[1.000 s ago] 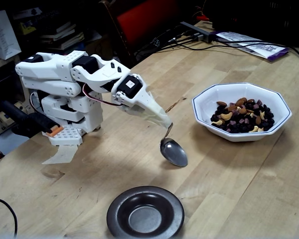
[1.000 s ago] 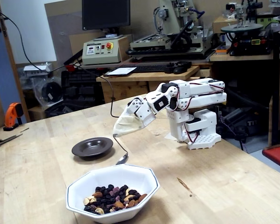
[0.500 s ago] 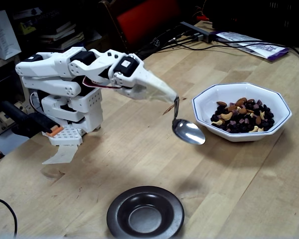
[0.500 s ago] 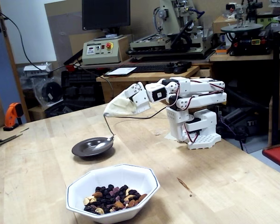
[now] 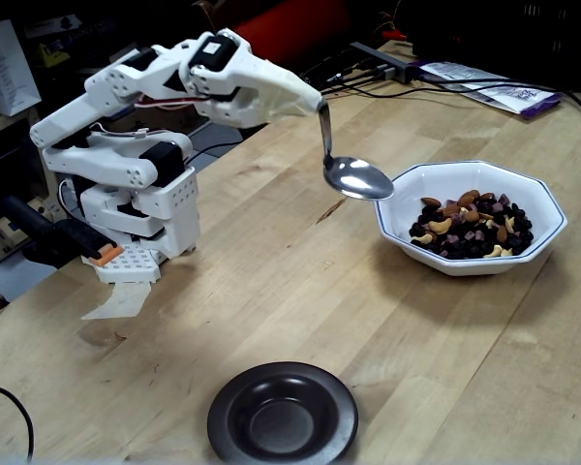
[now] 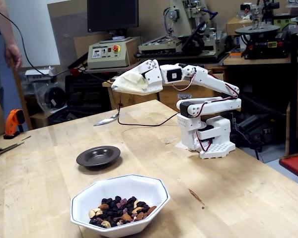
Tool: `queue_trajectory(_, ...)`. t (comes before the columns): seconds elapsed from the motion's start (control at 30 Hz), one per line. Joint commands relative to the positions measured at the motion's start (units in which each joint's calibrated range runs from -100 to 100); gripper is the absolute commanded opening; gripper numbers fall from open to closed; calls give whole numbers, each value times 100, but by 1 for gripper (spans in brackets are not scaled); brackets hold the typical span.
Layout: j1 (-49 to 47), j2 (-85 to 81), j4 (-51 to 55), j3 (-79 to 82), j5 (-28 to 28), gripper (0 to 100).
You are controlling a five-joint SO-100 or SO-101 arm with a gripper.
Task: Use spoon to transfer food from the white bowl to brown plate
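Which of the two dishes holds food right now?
The white bowl, filled with food; the brown plate is empty, and so is the spoon.

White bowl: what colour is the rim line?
Thin dark blue line along the white bowl rim, clearest in a fixed view from the arm's side.

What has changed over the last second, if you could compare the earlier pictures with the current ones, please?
The arm has lifted the spoon from low over the table, near the brown plate, to well above it beside the white bowl; it looks empty. Plate, bowl and food stayed put. A person's hand has appeared in one fixed view.
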Motion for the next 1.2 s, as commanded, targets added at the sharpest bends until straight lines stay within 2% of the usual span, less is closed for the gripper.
queue_trajectory(0.0, -19, 25, 710, -827, -15, 4)
queue_trajectory(0.17, -168, 34, 1287, -1349, -39, 4)
queue_trajectory(0.6, -2316, 94, 1343, -1411, -20, 5)
queue_trajectory(0.9, -2790, 2173, 1303, -1579, -39, 5)
queue_trajectory(1.17, -2797, 3474, 568, -2446, -39, 5)
